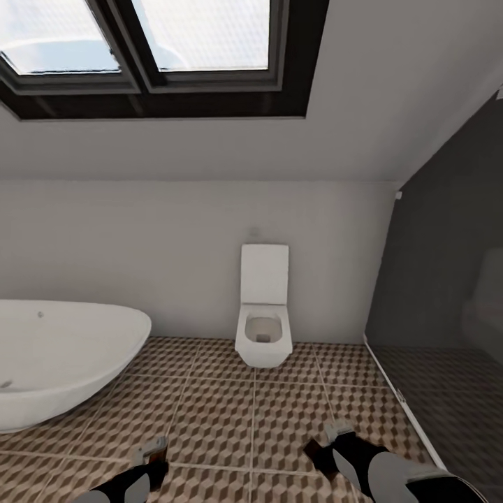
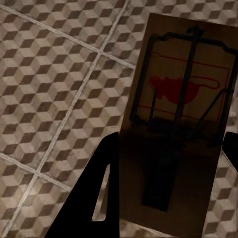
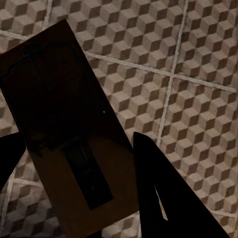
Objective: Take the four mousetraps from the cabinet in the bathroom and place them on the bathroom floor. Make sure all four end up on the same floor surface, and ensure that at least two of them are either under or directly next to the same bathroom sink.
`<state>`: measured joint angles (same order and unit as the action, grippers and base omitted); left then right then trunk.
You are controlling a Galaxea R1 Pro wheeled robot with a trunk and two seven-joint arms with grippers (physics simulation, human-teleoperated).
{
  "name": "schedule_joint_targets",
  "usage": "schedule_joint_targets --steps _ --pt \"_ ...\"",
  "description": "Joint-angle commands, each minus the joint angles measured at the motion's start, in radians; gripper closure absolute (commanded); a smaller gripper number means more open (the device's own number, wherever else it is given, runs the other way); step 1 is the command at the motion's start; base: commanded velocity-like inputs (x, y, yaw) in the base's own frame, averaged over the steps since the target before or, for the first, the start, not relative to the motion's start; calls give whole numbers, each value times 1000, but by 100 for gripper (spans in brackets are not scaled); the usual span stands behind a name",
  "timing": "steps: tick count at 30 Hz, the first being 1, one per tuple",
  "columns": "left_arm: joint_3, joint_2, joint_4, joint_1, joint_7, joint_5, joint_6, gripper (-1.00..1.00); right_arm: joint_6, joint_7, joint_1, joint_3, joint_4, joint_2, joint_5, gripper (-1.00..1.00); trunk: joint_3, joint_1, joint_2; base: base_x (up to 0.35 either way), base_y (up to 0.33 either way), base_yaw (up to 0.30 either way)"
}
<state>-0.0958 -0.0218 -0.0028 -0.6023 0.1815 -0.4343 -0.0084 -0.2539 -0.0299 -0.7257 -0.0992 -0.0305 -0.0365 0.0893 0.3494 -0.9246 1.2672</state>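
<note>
The left claw (image 2: 168,163) is pinching a mousetrap (image 2: 181,124): in the left wrist view the flat brown board sits between the two dark fingers (image 2: 94,198), one pressed along each long edge. Its face carries a red printed shape inside a thin red frame, with a dark wire bar and spring over it. Beyond the board lies the bathroom floor (image 2: 54,99), tiles patterned with brown, beige and grey cubes and pale grout lines.

The right claw (image 3: 74,163) is pinching a second mousetrap (image 3: 64,119). In the right wrist view this board is much darker and sits tilted between a broad black finger (image 3: 168,193) on one side and the edge of the other finger at the picture's border. A faint wire outline shows near its far end and a dark strip near the claw; the rest of its face is too dark to read. The same cube-patterned tiles lie beyond it.

In the head view both arms reach forward low over the tiled floor, the left claw (image 1: 149,452) and the right claw (image 1: 337,434) well apart. The boards are hard to make out there. Ahead of the claws, against the pale wall, stands a white toilet (image 1: 263,325). A white bathtub (image 1: 63,363) is beyond the left claw on its outer side. A dark glass partition (image 1: 447,293) rises beyond the right claw on its outer side. A dark-framed skylight (image 1: 154,56) is set in the sloped ceiling above.
</note>
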Motion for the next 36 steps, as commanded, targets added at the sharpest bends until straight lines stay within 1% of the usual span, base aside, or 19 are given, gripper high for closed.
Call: schedule_joint_targets --steps 1,7,10,11,12,13,14,15,16,18,19,21,22,25,28,31,33,34,36 --pt "-9 0 0 -1 3 -8 -1 100 0 1 -1 -5 -2 0 7 100 1 -1 1 324 0 0" --pt "-9 -3 0 -1 3 -7 -1 100 -2 -1 -1 -4 -2 2 7 100 1 -1 1 324 0 0" --pt "-7 -17 -1 -1 2 -5 -1 100 -10 0 -1 0 -1 4 7 100 1 -1 1 324 0 0" --pt "-7 -29 -1 -1 2 -5 0 100 -12 1 -1 6 0 9 6 100 1 -1 1 324 0 0" --pt "-7 -37 -2 -1 2 -5 0 100 -13 1 -1 12 0 15 3 100 1 -1 1 324 0 0" --pt "-6 -50 -3 -1 1 -4 3 100 -15 0 -1 29 0 32 -8 100 1 -1 1 324 0 0" --pt "-7 -67 -8 -1 2 -2 18 100 -21 1 -1 62 2 64 -35 100 1 -1 1 324 0 0" --pt "-8 -79 -46 -2 2 2 70 100 -30 -8 -1 94 6 97 -58 100 1 -1 1 324 0 0" --pt "-9 -82 -86 -3 3 4 108 100 -32 -19 -1 105 11 111 -66 100 1 -1 1 324 0 0" --pt "-9 -84 -135 -3 4 6 152 100 -35 -33 -1 111 20 124 -70 100 1 -1 1 324 0 0" --pt "-9 -86 -184 -3 5 9 201 100 -37 -47 -1 116 36 134 -73 100 1 -1 1 324 0 0" --pt "-10 -88 -231 -3 5 10 250 100 -39 -57 -1 119 54 141 -75 100 1 -1 1 324 0 0" --pt "-10 -90 -275 -3 5 12 296 100 -40 -66 -1 121 72 145 -76 100 1 -1 1 324 0 0" --pt "-10 -96 -344 -4 5 14 356 100 -41 -84 -1 123 102 155 -79 100 1 -1 1 324 0 0" --pt "-10 -101 -377 -4 4 15 377 100 -41 -104 -1 125 130 164 -80 100 1 -1 1 324 0 0" --pt "-10 -110 -406 -6 4 16 389 100 -42 -134 -1 128 177 183 -87 100 1 -1 1 324 0 0" --pt "-10 -120 -428 -8 4 17 394 100 -43 -150 -2 134 202 195 -104 100 1 -1 1 324 0 0" --pt "-9 -127 -446 -9 4 17 398 100 -43 -156 -2 139 213 201 -119 100 1 -1 1 324 0 0" --pt "-10 -138 -486 -10 4 16 407 100 -40 -172 -3 145 223 222 -147 100 1 -1 1 324 0 0"
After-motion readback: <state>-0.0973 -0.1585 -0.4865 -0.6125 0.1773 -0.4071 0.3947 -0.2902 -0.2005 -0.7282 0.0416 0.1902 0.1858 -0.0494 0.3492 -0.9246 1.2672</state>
